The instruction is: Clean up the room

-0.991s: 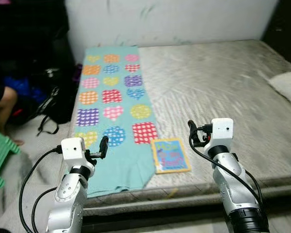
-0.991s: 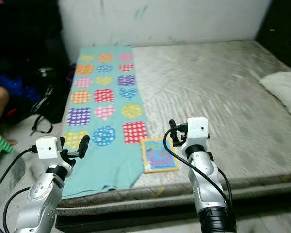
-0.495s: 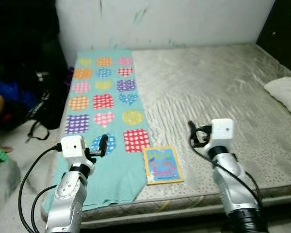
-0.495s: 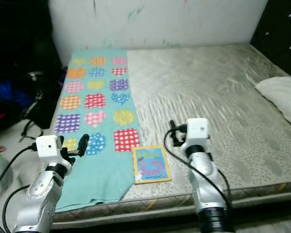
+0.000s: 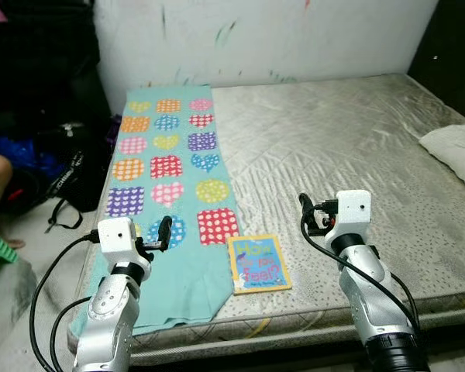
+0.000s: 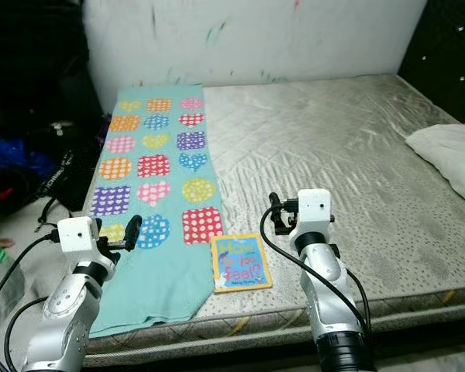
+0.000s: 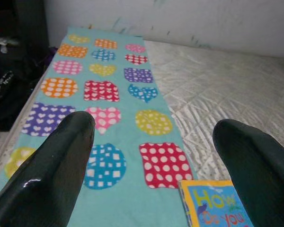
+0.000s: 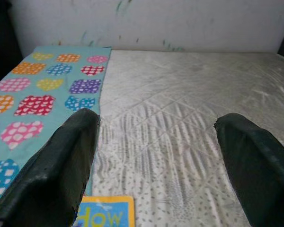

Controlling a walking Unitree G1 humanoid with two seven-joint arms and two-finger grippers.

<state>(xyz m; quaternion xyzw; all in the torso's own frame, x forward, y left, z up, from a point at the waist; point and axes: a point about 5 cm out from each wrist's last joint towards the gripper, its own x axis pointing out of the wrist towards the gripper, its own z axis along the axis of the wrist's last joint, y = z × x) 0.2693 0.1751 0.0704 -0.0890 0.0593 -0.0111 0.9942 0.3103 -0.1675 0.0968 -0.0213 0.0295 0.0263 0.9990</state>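
Between both pincers, book (image 5: 260,263)

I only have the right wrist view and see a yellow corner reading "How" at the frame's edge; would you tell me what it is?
Observer: It is a book lying flat near the front edge of the mattress, right beside the blanket.
Operator: Thank you. Is anything else on the mattress?
Observer: Yes, a white pillow lies at its far right side.
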